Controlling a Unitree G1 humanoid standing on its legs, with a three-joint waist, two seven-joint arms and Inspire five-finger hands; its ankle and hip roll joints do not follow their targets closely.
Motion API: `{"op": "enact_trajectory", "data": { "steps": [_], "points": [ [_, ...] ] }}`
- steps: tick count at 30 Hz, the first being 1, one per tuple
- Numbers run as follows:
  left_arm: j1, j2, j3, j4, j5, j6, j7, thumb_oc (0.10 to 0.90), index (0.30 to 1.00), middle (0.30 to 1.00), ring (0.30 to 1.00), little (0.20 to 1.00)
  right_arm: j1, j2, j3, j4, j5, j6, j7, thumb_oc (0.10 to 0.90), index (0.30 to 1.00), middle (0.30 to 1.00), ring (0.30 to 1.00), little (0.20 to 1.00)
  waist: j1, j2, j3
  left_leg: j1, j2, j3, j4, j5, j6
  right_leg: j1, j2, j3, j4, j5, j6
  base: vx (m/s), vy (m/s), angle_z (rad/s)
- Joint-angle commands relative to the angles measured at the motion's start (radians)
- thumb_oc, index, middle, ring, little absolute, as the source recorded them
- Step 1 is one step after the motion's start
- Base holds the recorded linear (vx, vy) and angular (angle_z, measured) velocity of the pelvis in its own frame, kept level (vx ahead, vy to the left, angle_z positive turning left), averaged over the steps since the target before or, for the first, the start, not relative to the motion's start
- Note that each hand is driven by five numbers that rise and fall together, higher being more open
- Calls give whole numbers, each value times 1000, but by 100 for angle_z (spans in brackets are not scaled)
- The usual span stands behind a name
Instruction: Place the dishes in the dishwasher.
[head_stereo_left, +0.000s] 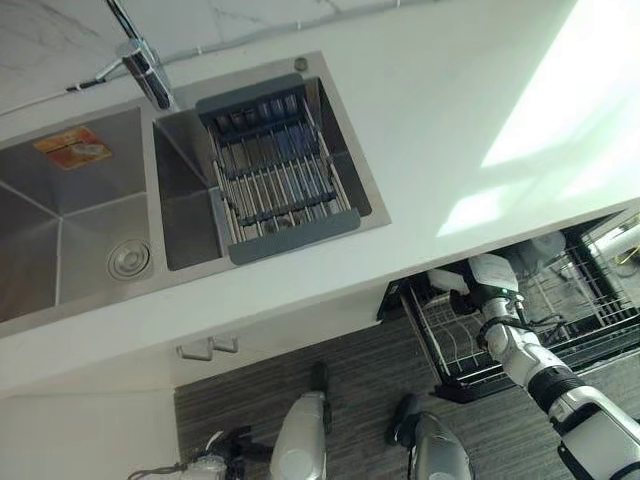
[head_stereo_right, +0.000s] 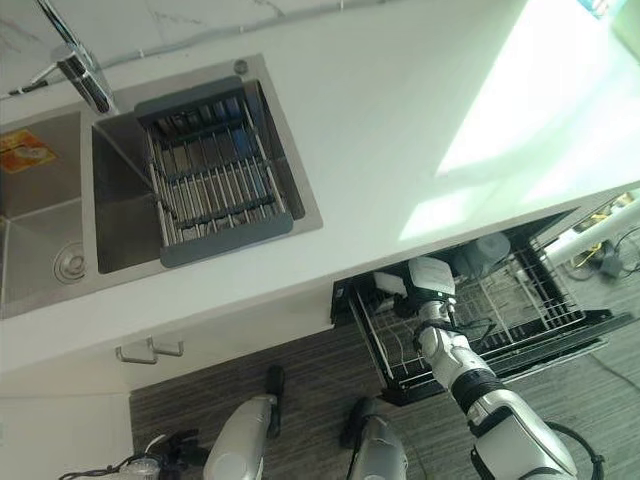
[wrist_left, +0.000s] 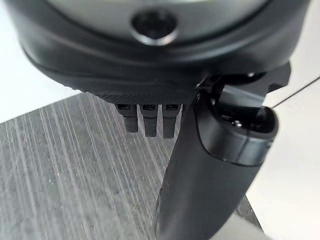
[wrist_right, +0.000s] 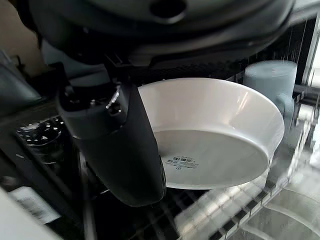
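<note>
- Your left hand (wrist_left: 200, 165) hangs low on the near left over the grey floor (wrist_left: 60, 190), fingers straight and relaxed, carrying nothing. It is well apart from the work, so leave it there. Swinging it in would only crowd the rack.
- Your right hand (wrist_right: 120, 145) is down at the pulled-out dishwasher rack (head_stereo_right: 520, 300), below the counter edge on the right. Its thumb is curled against the base of the white bowl (wrist_right: 215, 135), which it holds tilted, underside towards the wrist camera, just above the rack wires (the fingers on the far side are hidden, so judge the hold as a pinch and no firmer).
- The main risk is letting go too soon. The bowl seems not yet seated between the tines, and from this tilt it could slide or roll across the wires.
- A pale blue cup (wrist_right: 270, 80) stands in the rack just beyond the bowl's rim. Push further in and the rim could knock it over.
- The counter (head_stereo_left: 430, 130) overhangs the rack's far side. Lift the wrist straight up after release and it may strike the edge, so back out towards yourself first.
- Further off on the left, the sink (head_stereo_left: 60, 230) holds a wire drying rack (head_stereo_left: 280, 170) in which I can make out no dishes.
</note>
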Motion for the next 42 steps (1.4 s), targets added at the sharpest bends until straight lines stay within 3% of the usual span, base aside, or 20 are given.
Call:
{"op": "enact_trajectory", "data": {
  "steps": [1,3,5,9,12,14,16,28,39,40,41,42],
  "points": [
    [39,48,-15,50,-35,-33,8,800,900,900,900,900,-161,-3,-18,-20,-82,103,-299,400,300,300,300,300,40,-28,-29,48,-60,-4,79,-189,32,162,21,39,-116,-5,52,4,-28,37],
    [29,41,-22,52,-51,-46,11,800,900,900,900,900,-170,-5,-8,14,-67,162,-403,400,300,300,300,300,46,-21,2,57,-76,-12,79,-208,36,149,14,54,-76,-37,55,-18,-22,16],
    [30,36,-26,50,-62,-55,17,800,900,900,900,900,-167,-19,-16,21,1,179,-464,400,300,300,300,300,43,-18,14,49,-83,-12,79,-206,41,124,11,62,-43,-48,50,-86,9,-7],
    [37,37,-28,36,-81,-62,21,800,900,900,900,900,-124,-38,-65,13,54,177,-556,400,300,300,300,300,30,-16,33,33,-90,-6,79,-202,50,81,8,79,0,-61,46,-73,8,10],
    [37,31,-30,29,-92,-73,28,800,900,900,900,900,-106,-52,-81,0,-17,223,-665,400,300,300,300,300,20,-13,44,18,-93,2,79,-198,55,46,6,90,25,-68,44,-83,27,-2],
    [36,27,-37,25,-106,-78,33,800,900,900,900,900,-114,-66,-80,-5,6,243,-721,400,300,300,300,300,16,-10,51,1,-96,8,79,-191,57,16,0,96,51,-74,42,-106,44,-15],
    [39,12,-55,19,-134,-91,36,800,900,900,900,900,-131,-67,-76,27,110,229,-806,400,300,300,300,300,13,6,64,-33,-105,18,79,-180,56,-33,-7,108,86,-87,36,-127,93,-21],
    [40,6,-87,9,-190,-124,23,800,900,900,900,900,-223,-74,-70,114,182,170,-790,400,300,300,300,300,21,37,74,-129,-119,28,79,-150,60,-157,-20,124,173,-118,24,-26,25,2],
    [25,2,-129,-22,-258,-113,25,800,900,900,900,900,-340,-73,-54,157,207,91,-744,400,300,300,300,300,37,64,74,-226,-132,28,79,-120,63,-260,-31,128,221,-125,20,-13,24,1],
    [23,1,-130,-21,-264,-111,22,800,900,900,900,900,-350,-72,-54,162,212,89,-732,497,446,446,446,446,38,66,74,-232,-133,28,79,-118,62,-265,-31,128,222,-125,19,0,0,0],
    [22,1,-131,-24,-271,-109,21,800,900,900,900,900,-355,-71,-54,166,246,72,-709,800,900,900,900,900,40,69,74,-242,-134,27,79,-115,62,-275,-31,128,226,-125,18,0,0,0],
    [20,0,-131,-24,-270,-110,21,800,900,900,900,900,-358,-65,-59,174,267,58,-686,800,900,900,900,900,40,69,74,-248,-135,27,79,-114,60,-280,-30,129,227,-126,17,0,0,0]
  ]
}}
